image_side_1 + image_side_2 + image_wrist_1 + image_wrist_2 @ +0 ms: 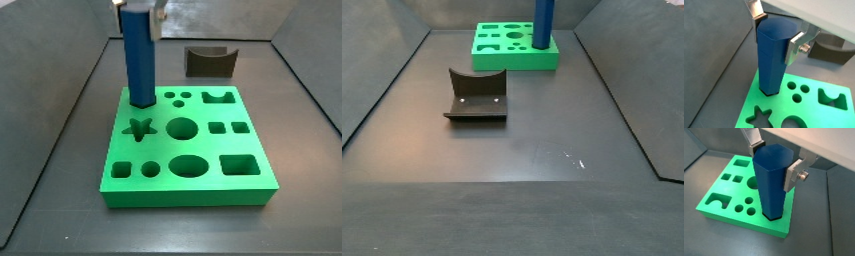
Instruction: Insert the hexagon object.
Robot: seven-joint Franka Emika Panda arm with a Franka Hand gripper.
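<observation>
The hexagon object (772, 55) is a tall bright-blue faceted bar, standing upright. Its lower end is just above a corner of the green board (811, 112). It shows in both wrist views (773, 180) and in both side views (138, 60) (544, 24). My gripper (776, 33) is shut on the top of the bar, one silver finger on each side; it also shows in a wrist view (774, 161). In a side view the gripper (139, 8) sits at the picture's upper edge. The board has several cut-out holes of different shapes (187, 150).
A dark grey-brown block with a curved notch (477, 95) lies on the dark floor away from the board; it also shows in a side view (207, 61) and a wrist view (832, 51). Grey walls ring the floor.
</observation>
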